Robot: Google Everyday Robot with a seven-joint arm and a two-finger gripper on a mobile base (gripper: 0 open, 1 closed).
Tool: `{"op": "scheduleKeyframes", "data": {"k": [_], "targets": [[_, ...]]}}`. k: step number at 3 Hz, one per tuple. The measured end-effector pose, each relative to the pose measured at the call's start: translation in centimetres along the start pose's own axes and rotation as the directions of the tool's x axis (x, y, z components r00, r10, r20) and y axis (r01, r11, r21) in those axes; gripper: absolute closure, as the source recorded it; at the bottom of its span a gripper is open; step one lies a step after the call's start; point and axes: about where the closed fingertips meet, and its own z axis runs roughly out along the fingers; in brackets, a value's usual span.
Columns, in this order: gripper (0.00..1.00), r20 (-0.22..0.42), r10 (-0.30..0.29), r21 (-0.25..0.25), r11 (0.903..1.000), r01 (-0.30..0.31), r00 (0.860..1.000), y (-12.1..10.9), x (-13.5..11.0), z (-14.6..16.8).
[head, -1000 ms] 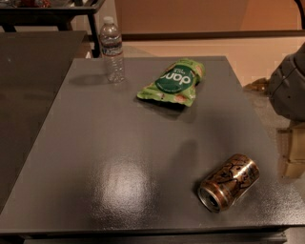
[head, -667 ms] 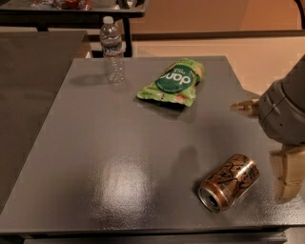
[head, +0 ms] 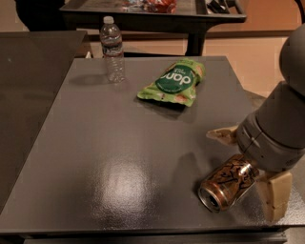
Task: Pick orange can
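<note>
The orange can [head: 224, 184] lies on its side near the front right corner of the dark grey table [head: 95, 143], its open silver end facing the front left. My gripper [head: 249, 166] comes in from the right and sits over the can's far end. It is open: one cream finger [head: 224, 135] is behind the can and the other finger [head: 275, 198] is in front and to its right. The grey wrist hides the can's far end.
A green snack bag [head: 175, 81] lies at the back centre of the table. A clear water bottle [head: 112, 49] stands upright at the back left. Another dark table [head: 190, 14] with clutter stands behind. The table's right edge runs under my arm.
My arm has moved left from the table's right edge, and the open fingers now straddle the can's far end. The can, bag and bottle have not moved.
</note>
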Motion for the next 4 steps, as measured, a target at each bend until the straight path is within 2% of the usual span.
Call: {"op": "scheduleKeyframes", "data": {"k": [1,2,3,4], "targets": [[0.18,-0.003,-0.046,-0.018,0.9988,0.046,0.999,0.6,-0.6,0.8],[0.41,-0.01,-0.071,-0.027,0.9972,0.071,0.997,0.9,-1.0,1.0],[0.64,-0.029,-0.086,-0.025,0.996,0.085,0.996,0.9,-1.3,0.7],[0.88,-0.024,-0.074,-0.006,0.9973,0.073,0.997,-0.1,-1.7,-1.1]]}}
